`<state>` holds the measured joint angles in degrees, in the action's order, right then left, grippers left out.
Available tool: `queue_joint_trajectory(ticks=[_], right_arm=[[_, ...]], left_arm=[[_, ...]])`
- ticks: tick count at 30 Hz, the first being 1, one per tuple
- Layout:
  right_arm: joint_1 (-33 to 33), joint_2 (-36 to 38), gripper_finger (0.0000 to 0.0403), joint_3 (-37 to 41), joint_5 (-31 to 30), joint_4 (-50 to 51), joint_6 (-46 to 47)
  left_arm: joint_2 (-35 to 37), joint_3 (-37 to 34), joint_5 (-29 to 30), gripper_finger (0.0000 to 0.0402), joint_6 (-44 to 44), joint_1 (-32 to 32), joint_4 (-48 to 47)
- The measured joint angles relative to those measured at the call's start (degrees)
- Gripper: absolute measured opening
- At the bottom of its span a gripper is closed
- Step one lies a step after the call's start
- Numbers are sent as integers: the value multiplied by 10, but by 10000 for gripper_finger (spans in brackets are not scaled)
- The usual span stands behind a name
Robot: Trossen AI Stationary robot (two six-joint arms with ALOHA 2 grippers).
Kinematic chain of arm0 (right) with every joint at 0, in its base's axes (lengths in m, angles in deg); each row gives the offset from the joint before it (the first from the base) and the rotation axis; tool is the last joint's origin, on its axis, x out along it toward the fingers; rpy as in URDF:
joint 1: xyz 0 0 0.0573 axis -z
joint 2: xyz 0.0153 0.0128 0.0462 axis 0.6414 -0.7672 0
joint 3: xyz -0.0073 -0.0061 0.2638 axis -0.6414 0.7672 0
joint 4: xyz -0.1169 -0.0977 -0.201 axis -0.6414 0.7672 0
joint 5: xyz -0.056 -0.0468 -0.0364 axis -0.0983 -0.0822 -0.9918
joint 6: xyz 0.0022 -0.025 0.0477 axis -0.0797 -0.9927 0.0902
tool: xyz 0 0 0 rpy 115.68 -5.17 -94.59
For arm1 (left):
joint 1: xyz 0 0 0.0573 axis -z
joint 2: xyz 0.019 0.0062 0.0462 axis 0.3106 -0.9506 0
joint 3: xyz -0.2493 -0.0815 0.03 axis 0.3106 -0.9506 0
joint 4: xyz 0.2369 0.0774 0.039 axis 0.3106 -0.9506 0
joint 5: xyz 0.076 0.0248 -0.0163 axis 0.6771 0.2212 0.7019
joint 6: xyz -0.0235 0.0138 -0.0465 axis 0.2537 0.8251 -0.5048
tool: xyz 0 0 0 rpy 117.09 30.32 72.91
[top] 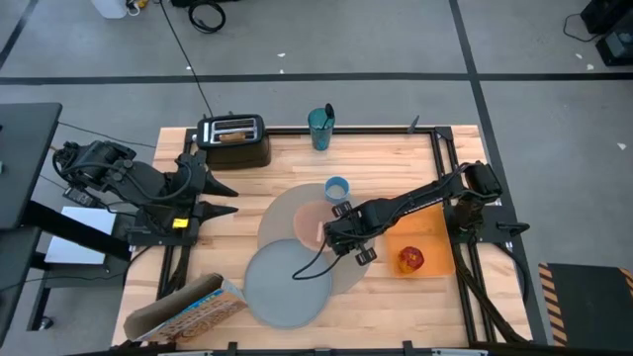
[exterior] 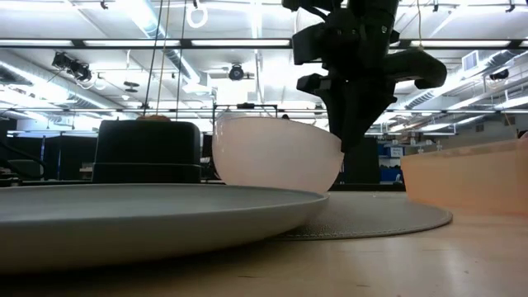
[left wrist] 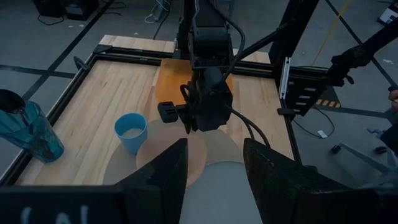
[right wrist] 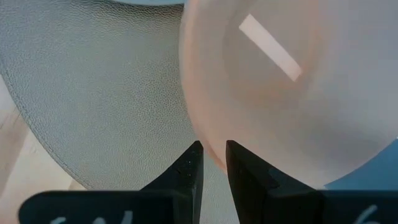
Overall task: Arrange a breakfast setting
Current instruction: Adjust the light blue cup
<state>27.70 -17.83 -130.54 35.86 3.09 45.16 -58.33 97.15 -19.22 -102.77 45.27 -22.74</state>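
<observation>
Showing one pink bowl (top: pixel 310 223), one plate (top: pixel 288 284), one cup (top: pixel 336 188)

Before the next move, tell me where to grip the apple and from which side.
Grip the red apple across its round middle, coming straight down from above. It sits alone in the orange tray with open space around it, and the right gripper is nearest, so that arm probably suits best.

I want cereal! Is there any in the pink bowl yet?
No, empty. The pink bowl shows only its bare inside, sitting upright on the placemat.
</observation>
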Motion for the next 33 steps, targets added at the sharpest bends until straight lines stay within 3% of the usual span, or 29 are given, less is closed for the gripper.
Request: queue_joint_trajectory(ticks=[9,17,26,33], right_arm=[[4,0,81,0,-9,7,3],[2,0,115,-3,12,12,4],[-2,3,167,-105,20,137,2],[58,44,163,-151,-23,160,-45]], left_arm=[[0,0,0,164,0,0,0],[0,0,0,164,0,0,0],[0,0,0,164,-3,0,-9],[0,0,0,164,-2,0,-9]])
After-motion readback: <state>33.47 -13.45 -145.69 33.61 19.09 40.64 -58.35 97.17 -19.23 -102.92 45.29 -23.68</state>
